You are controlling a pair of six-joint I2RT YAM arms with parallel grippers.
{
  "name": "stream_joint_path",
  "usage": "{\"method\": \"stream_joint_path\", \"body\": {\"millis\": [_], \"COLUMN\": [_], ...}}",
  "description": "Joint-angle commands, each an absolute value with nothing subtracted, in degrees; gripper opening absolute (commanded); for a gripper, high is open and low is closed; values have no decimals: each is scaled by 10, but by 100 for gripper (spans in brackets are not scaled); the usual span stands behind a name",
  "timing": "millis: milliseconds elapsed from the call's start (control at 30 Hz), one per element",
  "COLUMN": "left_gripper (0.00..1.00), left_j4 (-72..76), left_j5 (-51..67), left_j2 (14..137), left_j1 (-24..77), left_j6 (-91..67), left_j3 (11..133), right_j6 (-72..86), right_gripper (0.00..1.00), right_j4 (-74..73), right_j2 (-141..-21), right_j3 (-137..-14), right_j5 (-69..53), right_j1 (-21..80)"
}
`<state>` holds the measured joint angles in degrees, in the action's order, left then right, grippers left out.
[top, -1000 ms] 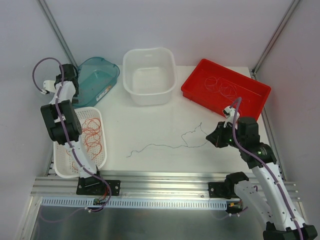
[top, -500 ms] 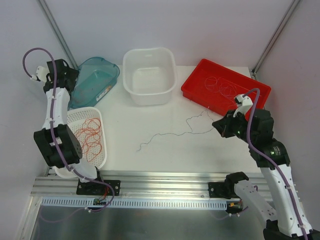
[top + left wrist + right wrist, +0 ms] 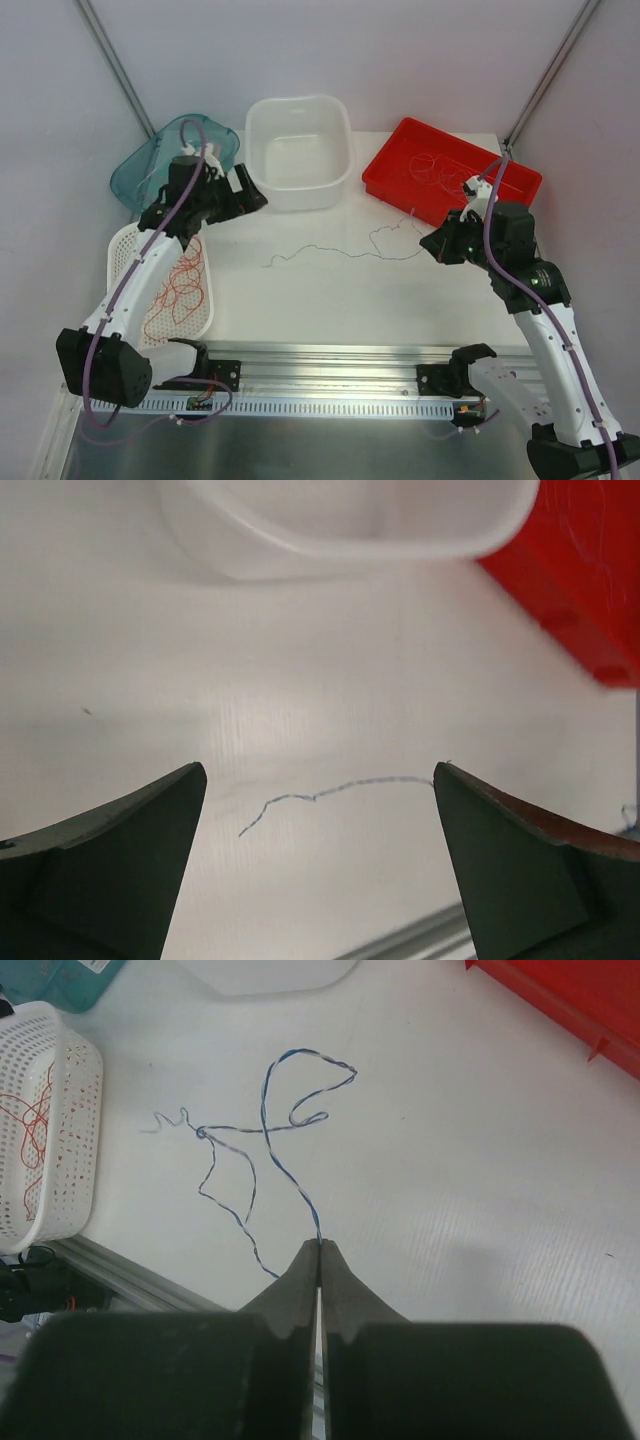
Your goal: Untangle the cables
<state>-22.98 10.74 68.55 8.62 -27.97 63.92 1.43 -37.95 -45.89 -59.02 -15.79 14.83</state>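
A thin blue-and-white twisted cable (image 3: 330,250) lies stretched across the table's middle. My right gripper (image 3: 428,245) is shut on its right end. In the right wrist view the fingertips (image 3: 320,1246) pinch the cable (image 3: 265,1130), which loops and crosses itself further out. My left gripper (image 3: 250,190) hangs open over the table beside the white tub. In the left wrist view its gripper (image 3: 318,775) frames the cable's free left end (image 3: 330,788) without touching it. Red-orange cables (image 3: 180,285) lie in the white basket. Pale cables (image 3: 440,170) lie in the red tray.
A white tub (image 3: 298,150) stands at the back centre, and a teal container (image 3: 150,165) sits tilted at the back left. The red tray (image 3: 395,198) is at the back right. The white basket (image 3: 209,300) sits at the left, and an aluminium rail (image 3: 320,358) runs along the front.
My left arm swung from the left side to the table beside the tub, its jaws widening fully. My right gripper drew the cable up and back. The teal container stayed in place.
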Motion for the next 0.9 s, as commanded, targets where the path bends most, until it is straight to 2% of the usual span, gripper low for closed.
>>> {"method": "stream_joint_path", "body": {"millis": [0,167,400,733,833,867], "left_gripper": [99,99,99,98,91,77], "left_j4": [-222,-190,-155,-142,-129,-126], "left_j5": [171,136,97,45,26,24], "left_j2": [657,651,714,795,803,805], "left_j1": [168,312,458,528,528,529], "left_j6": [-152,-60,50,80,72,69], "left_j3": [600,570,582,615,618,618], "right_j6": [41,57,69,83,84,84], "right_gripper": [1,1,1,1,1,1], "right_j4": [-345,-323,-318,-304,-305,-305], "right_j2": [-459,-461,-458,-453,-450,-449], "right_j3": [-584,-564,-556,-555,-554,-553], "right_j5": [-180,-218,-222,-235,-236,-236], "right_j1": [151,156,171,182,183,182]}}
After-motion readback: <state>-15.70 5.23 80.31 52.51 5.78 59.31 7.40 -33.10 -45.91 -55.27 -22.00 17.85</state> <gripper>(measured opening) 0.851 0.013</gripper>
